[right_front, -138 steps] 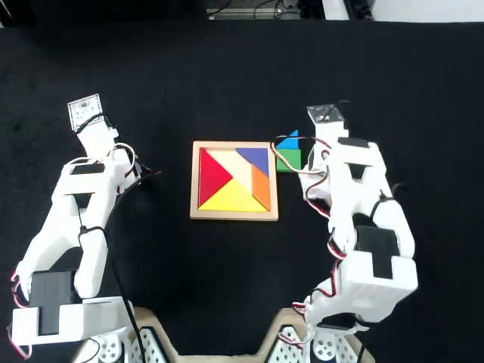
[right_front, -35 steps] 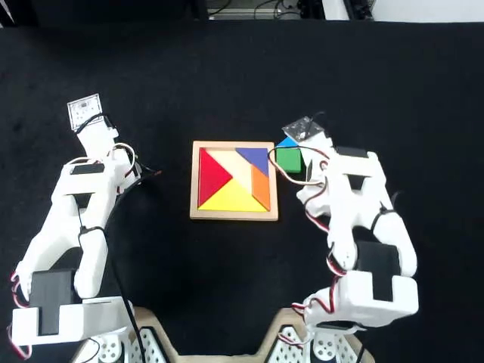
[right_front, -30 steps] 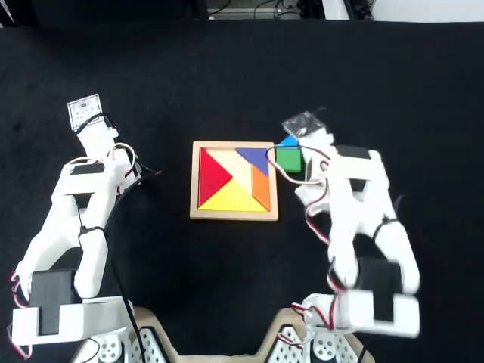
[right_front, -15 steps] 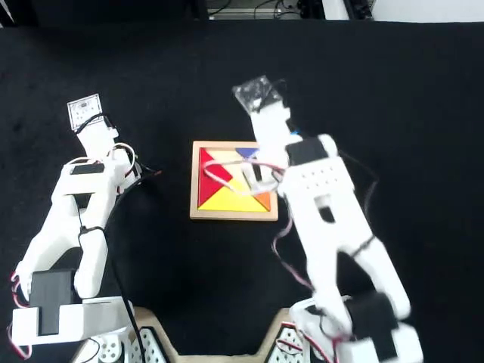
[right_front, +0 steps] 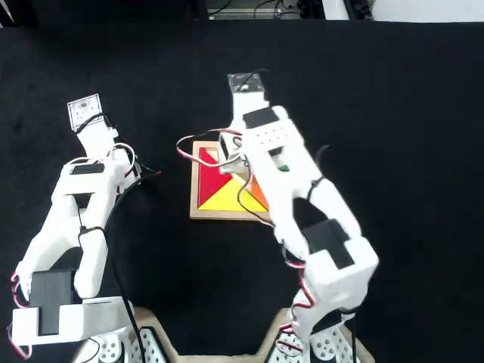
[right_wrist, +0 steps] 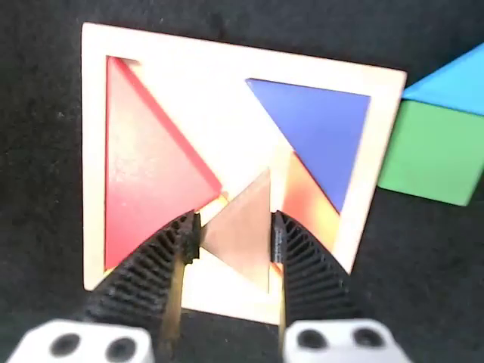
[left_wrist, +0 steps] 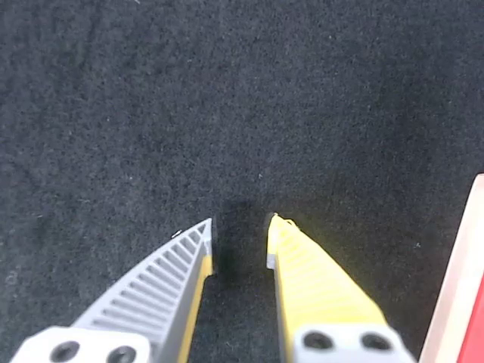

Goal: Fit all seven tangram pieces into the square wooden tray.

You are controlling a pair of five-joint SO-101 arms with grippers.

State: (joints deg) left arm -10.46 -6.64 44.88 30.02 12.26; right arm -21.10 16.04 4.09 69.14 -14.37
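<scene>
**Pale wood: four pieces seated, three to go**

The square wooden tray (right_wrist: pixel 227 53) holds a red triangle (right_wrist: pixel 144 174), a yellow triangle (right_front: pixel 223 198), a dark blue piece (right_wrist: pixel 318 128) and an orange piece (right_wrist: pixel 310 200). All four are flat, smooth-painted and sharp-edged. The right gripper (right_wrist: pixel 234 224) hangs over the tray's bare middle, its ribbed jaws seemingly clamped on a tan triangle (right_wrist: pixel 246 246) (unpainted wood, by its look). A green square (right_wrist: pixel 427 155) and a light blue triangle (right_wrist: pixel 454 83) lie touching on the matte black cloth (left_wrist: pixel 227 91), just outside one rim. The left gripper (left_wrist: pixel 241 223) sits well aside, jaws slightly apart around nothing.
</scene>
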